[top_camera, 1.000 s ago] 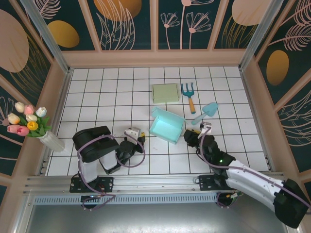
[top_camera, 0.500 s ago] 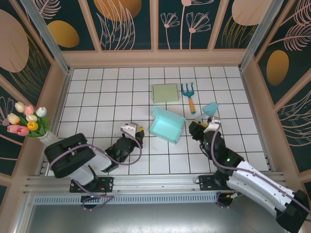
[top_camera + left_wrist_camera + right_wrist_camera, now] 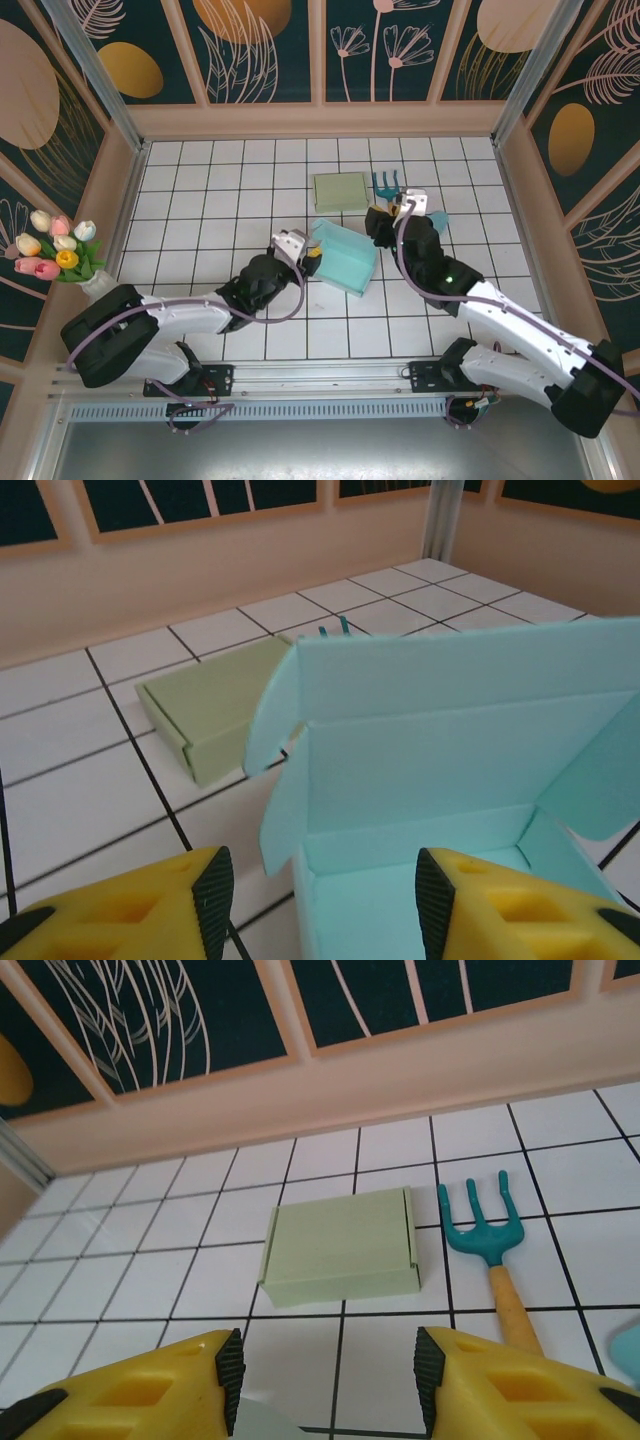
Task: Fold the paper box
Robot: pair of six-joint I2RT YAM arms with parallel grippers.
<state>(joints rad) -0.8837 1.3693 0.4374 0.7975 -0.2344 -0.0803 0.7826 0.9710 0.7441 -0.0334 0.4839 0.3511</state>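
Note:
The paper box (image 3: 345,258) is pale teal and stands open mid-table, its lid (image 3: 450,695) upright with side flaps sticking out. My left gripper (image 3: 306,258) is at the box's left edge. In the left wrist view it (image 3: 325,905) is open, and the box's near left corner (image 3: 300,865) lies between the yellow fingers without touching a pad. My right gripper (image 3: 385,222) hovers just beyond the box's far right corner. Its jaws (image 3: 330,1380) are open over bare tile, with a pale corner of the box (image 3: 262,1424) at the bottom edge.
A closed green box (image 3: 340,190) (image 3: 345,1248) lies behind the teal one. Next to it is a teal hand rake (image 3: 385,183) (image 3: 485,1235), and a teal trowel (image 3: 437,222) lies partly under the right arm. A vase of tulips (image 3: 65,255) stands at the left wall.
The left arm has stretched out to the box and its jaws have gone from shut to open. The right arm has swung from the near right of the box to its far side, opening a little wider.

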